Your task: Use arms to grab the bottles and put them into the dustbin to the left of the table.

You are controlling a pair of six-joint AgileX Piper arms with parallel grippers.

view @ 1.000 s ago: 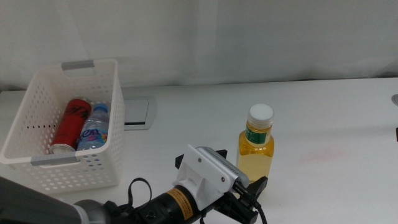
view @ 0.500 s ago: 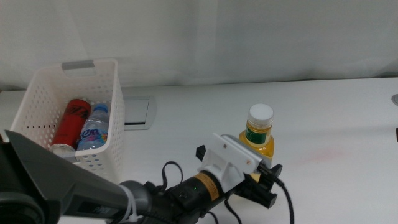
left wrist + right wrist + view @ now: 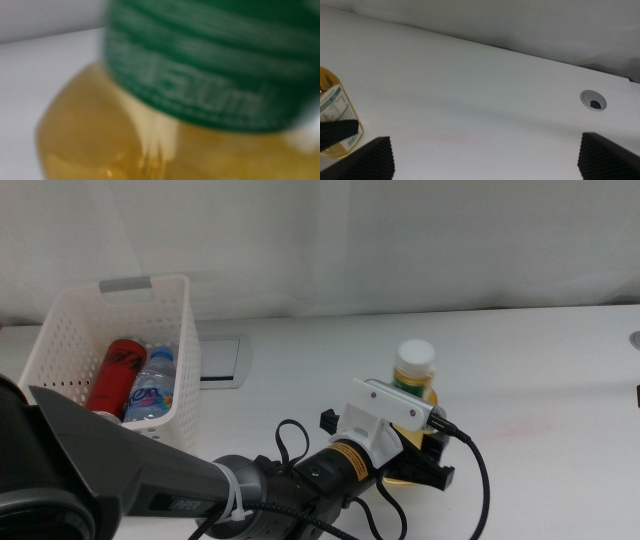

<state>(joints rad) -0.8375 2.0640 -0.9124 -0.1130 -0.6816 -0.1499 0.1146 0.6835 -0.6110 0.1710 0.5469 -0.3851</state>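
Yellow bottle (image 3: 416,372) is being reached by the left pincer (image 3: 425,465) at mid-desk (image 3: 540,370); whether it is being gripped cannot be told, as the wrist view is filled by blurred bottle. Can (image 3: 116,372) and water bottle (image 3: 150,388) are lying in the dustbin (image 3: 60,330). The right pincer (image 3: 485,155) is being held wide, apart.

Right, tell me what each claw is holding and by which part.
The left claw is around the lower body of the yellow-liquid bottle; whether it actually grips cannot be told. The right claw is open and holds nothing.
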